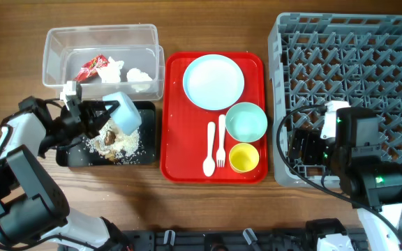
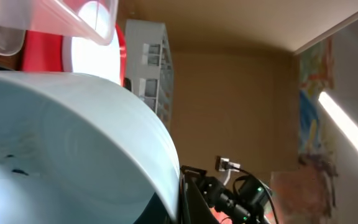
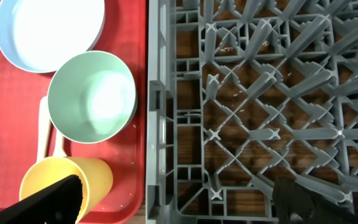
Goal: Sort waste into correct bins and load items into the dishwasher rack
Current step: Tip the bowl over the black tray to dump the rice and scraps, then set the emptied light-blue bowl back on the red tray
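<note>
Over the black tray (image 1: 68, 159) at left, the left fingers (image 1: 98, 120) grip a pale blue bowl (image 1: 124, 111), tilted above rice scraps (image 1: 121, 143). Mid-tabletop, a red tray (image 1: 176, 160) carries plate (image 1: 213, 81), mint bowl (image 1: 246, 120) and yellow cup (image 1: 243, 157). The right fingers (image 1: 300, 148) hang spread wide over the grey rack (image 1: 368, 56), at its left edge.

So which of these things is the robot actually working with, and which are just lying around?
Part of the job: clear tub, red wrapper, tissue, black tray, food scraps, pale blue bowl in the left gripper, plate, mint bowl, yellow cup, fork, spoon, dish rack.

Just there: red tray, wooden table.
</note>
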You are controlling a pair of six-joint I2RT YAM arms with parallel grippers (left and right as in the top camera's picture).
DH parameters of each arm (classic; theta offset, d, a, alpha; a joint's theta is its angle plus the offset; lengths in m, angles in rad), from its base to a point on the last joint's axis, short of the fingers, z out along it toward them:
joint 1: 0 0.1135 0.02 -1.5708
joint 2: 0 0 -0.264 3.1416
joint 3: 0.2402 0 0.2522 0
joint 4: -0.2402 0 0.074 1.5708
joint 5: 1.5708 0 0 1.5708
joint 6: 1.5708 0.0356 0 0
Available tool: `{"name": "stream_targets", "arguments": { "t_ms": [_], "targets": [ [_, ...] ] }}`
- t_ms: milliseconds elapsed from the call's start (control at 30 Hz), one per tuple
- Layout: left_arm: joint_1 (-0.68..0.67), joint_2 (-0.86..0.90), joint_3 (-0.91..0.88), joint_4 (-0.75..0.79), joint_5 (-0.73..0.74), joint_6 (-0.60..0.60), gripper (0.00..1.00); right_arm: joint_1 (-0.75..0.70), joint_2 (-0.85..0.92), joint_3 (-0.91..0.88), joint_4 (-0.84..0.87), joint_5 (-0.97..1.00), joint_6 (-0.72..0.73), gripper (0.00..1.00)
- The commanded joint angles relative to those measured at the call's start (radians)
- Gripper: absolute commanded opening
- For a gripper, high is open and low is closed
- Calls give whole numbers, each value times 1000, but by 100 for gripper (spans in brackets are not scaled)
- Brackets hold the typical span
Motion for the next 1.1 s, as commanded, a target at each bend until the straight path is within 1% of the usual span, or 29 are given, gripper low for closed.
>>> {"name": "stream_targets", "arguments": {
  "t_ms": [0,33,67,100,133,167,200,233,267,300,333,367,400,433,467,500,533,633,667,700,733,767,833,867,900,933,1000,1067],
  "targets": [
    [6,6,-3,30,14,5,4,1,2,20,-4,9,-7,100],
    [10,6,-3,85,-68,-89,4,1,2,19,-4,9,-7,100],
    [11,6,-3,94,-76,-159,4,1,2,20,-4,9,-7,100],
    [10,6,-3,92,-19,-154,4,1,2,20,-4,9,-7,100],
    [9,4,-3,83,77,-87,4,1,2,20,-4,9,-7,100],
    [14,4,-3,117,46,-82,4,1,2,20,-4,9,-7,100],
    [23,6,-3,121,-31,-156,4,1,2,20,-4,9,-7,100],
    [21,3,-3,92,44,-100,4,1,2,19,-4,9,-7,100],
    [18,0,-2,76,77,-22,4,1,2,20,-4,9,-7,100],
    [23,0,-2,121,-19,-89,4,1,2,20,-3,9,-7,100],
    [27,0,-2,127,-58,-165,4,1,2,20,-3,9,-7,100],
    [28,-2,-2,97,63,-103,4,1,2,20,-5,9,-7,100],
    [23,-6,1,87,48,0,4,1,2,20,-5,9,-7,100],
    [24,-6,1,113,-7,-32,4,1,2,20,-5,9,-7,100],
    [25,-5,1,123,-65,-124,4,1,2,20,-4,9,-7,100],
    [21,-13,1,81,32,-64,4,1,2,20,-5,8,-7,100],
    [16,-20,2,63,75,-6,4,1,2,20,-5,9,-7,100],
    [-15,-72,5,35,12,-8,4,1,2,19,-4,9,-7,100],
    [-54,-118,27,2,-82,-14,4,1,2,20,-3,9,-7,100],
    [-98,-159,57,-1,-181,-68,4,1,2,20,-3,9,-7,100],
    [-130,-186,78,4,-244,-106,4,1,2,20,-3,9,-7,100],
    [-206,-235,121,13,-385,-169,4,1,2,20,-3,9,-7,100],
    [-366,-291,161,65,-617,-269,4,1,2,19,-3,9,-7,100],
    [-468,-299,163,106,-723,-307,4,1,2,20,-3,9,-7,100],
    [-537,-297,163,129,-796,-331,4,1,2,20,-3,9,-7,100],
    [-645,-285,163,165,-909,-381,4,1,2,19,-3,9,-7,100],
    [-793,-251,163,212,-1036,-403,4,1,2,20,-3,9,-7,100],
    [-912,-200,162,235,-1219,-425,4,1,2,20,-3,9,-7,100]
  ]
}}
